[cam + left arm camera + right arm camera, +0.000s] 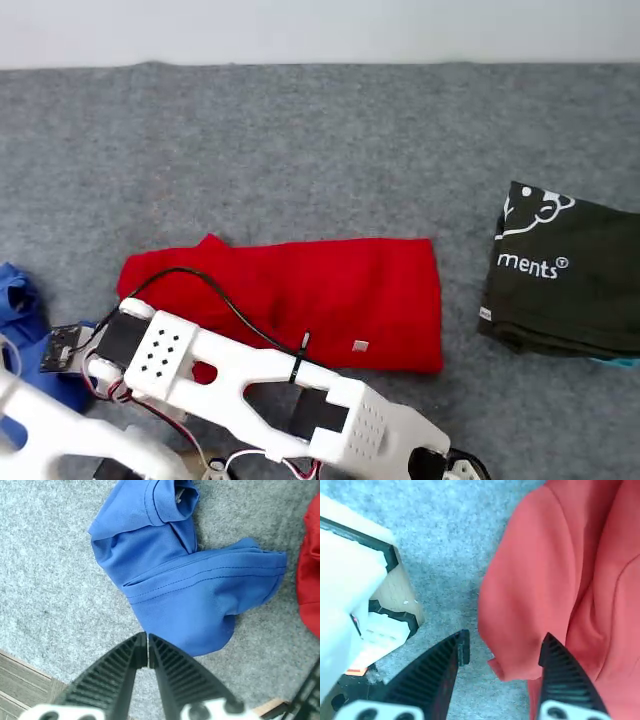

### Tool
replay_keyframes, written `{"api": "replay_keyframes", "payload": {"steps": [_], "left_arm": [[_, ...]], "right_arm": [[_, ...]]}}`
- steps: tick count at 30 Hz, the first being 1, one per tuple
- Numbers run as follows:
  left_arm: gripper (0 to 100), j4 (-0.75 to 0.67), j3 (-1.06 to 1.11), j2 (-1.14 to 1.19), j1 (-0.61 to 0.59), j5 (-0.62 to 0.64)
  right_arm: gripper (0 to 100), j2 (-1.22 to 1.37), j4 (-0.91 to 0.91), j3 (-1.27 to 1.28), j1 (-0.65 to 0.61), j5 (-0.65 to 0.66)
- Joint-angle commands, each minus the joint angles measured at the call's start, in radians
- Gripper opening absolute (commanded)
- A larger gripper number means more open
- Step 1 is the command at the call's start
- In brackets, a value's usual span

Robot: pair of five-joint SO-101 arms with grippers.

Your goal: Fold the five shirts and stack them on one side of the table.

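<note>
A red shirt (330,290) lies partly folded across the middle of the grey table. Its lower left corner (580,570) sits between the fingers of my right gripper (506,640), which is open just above the cloth. The right arm (250,375) stretches leftward along the front edge. A crumpled blue shirt (20,310) lies at the far left. My left gripper (148,650) is shut and empty, hovering at the near edge of the blue shirt (190,590). A folded dark shirt (570,290) with white print rests at the right.
A sliver of light blue cloth (615,362) peeks from under the dark shirt. The left arm (50,430) is at the front left corner. A wooden table edge (20,680) shows beside the grey mat. The far half of the mat (300,150) is bare.
</note>
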Motion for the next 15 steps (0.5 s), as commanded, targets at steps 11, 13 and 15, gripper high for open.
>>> {"api": "replay_keyframes", "payload": {"steps": [11, 13, 15], "left_arm": [[2, -0.014, -0.016, -0.028, 0.005, -0.006], [2, -0.014, -0.016, -0.028, 0.005, -0.006], [2, -0.012, -0.016, -0.028, 0.005, -0.006]], "right_arm": [[22.6, 0.033, -0.035, -0.008, -0.051, -0.002], [22.6, 0.090, -0.070, -0.008, -0.050, 0.000], [22.5, 0.140, -0.107, -0.009, -0.038, 0.021]]}}
